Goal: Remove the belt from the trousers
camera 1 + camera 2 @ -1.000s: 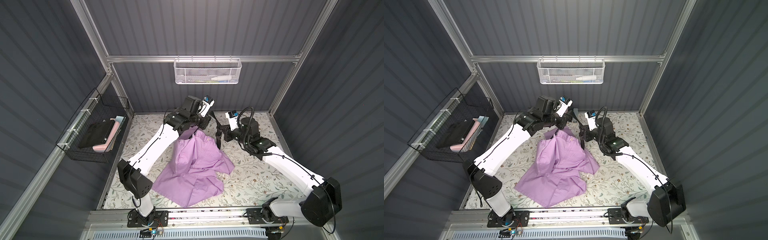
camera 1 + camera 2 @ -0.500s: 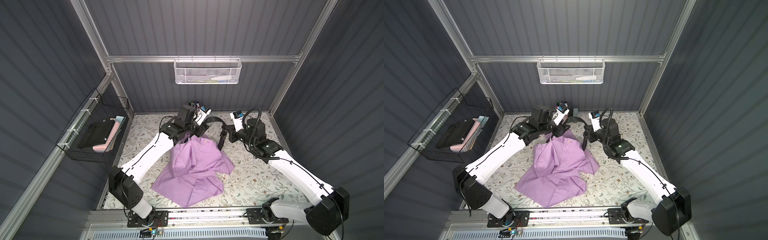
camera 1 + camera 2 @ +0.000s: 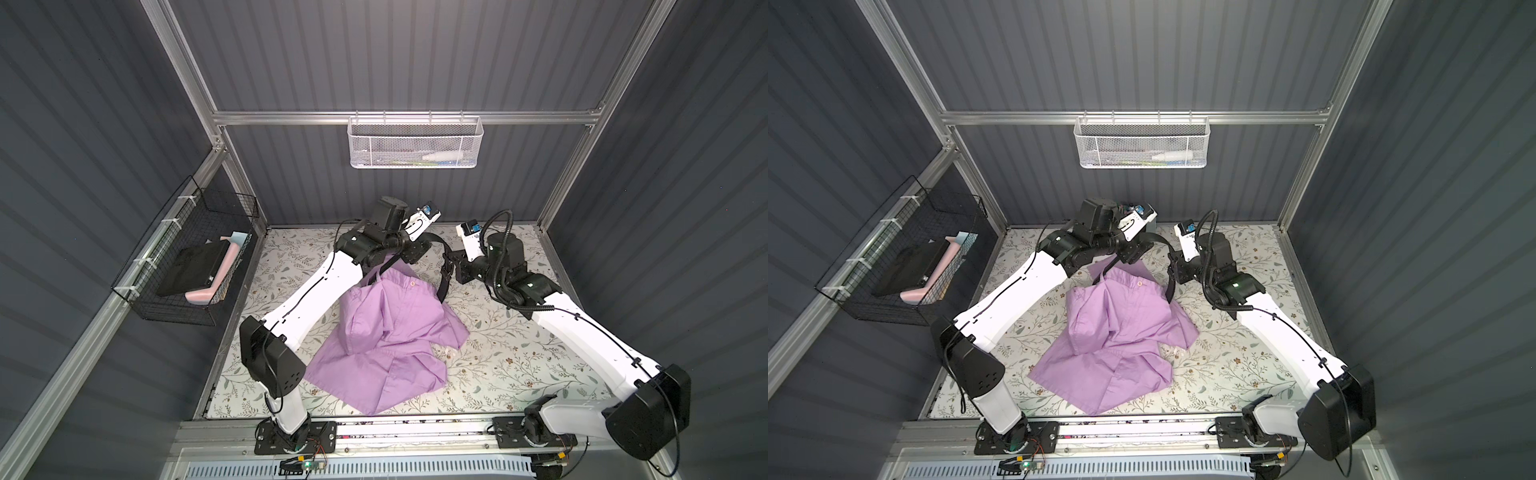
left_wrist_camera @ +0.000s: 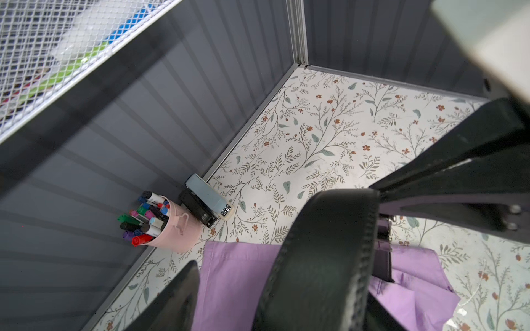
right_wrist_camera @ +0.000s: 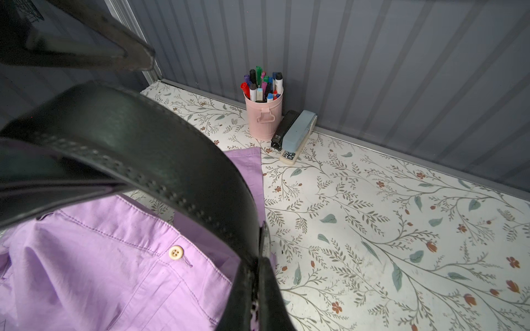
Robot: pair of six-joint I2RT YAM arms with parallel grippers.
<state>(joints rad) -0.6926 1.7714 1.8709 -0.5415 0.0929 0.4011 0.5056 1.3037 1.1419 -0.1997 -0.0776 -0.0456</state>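
**Though the belt is up off the cloth, its release is not yet proven**

In both top views the belt [image 3: 443, 282] [image 3: 1169, 286] arcs through the air just above the middle of the frame. It runs from the left fingers [image 3: 417, 254] across to the right fingers [image 3: 454, 266], then hangs from the right ones toward the trousers [image 3: 390, 332]. The trousers lie crumpled at the centre of the flowered surface [image 3: 519, 353], and a peak of cloth rises to just under the left fingers. I judge the work well along, since much of the belt is clear of the cloth. That raised peak hints a loop may hold it, though, and the belt's far end is hidden under the left wrist. Each arm rises from the rail at the lower edge of the frame and leans toward the back wall. The forearms turn inward, so the two wrists face each other.

From the left wrist, the fingers [image 4: 459, 177] stand wide apart. The belt [image 4: 324, 258] passes loosely between them, unpinched, with lilac trousers [image 4: 235, 280] beneath it.

From the right wrist, the fingers [image 5: 114, 54] are closed on the belt [image 5: 160, 160]. It curves away from them over the trousers [image 5: 114, 272], near the pale button [image 5: 175, 252]. Its lower run drops against the cloth, and I cannot tell whether it threads a loop there.
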